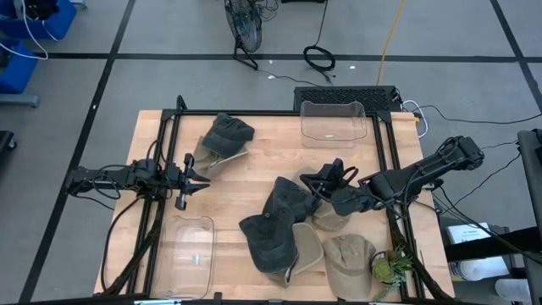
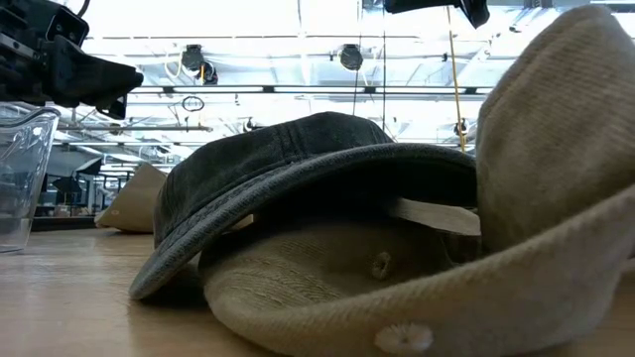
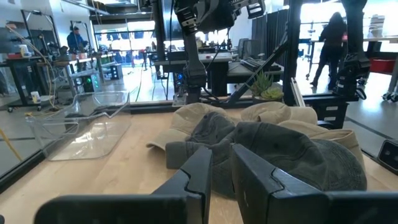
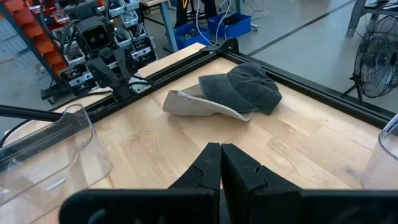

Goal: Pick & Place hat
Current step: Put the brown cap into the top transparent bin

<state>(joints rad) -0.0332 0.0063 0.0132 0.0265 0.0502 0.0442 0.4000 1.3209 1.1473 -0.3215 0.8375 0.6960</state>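
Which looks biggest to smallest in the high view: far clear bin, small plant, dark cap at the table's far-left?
1. Far clear bin
2. Dark cap, only slightly smaller than the bin
3. Small plant, clearly smallest

Hats: three dark point(image 1: 284, 222), four tan point(image 1: 349, 261); two clear bins point(image 1: 332, 123) (plastic).

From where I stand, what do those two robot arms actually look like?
Both are slim, matte black jointed arms with thin black cables running along them. The left gripper and right gripper each end in two flat, angular black jaws. No coloured markings show.
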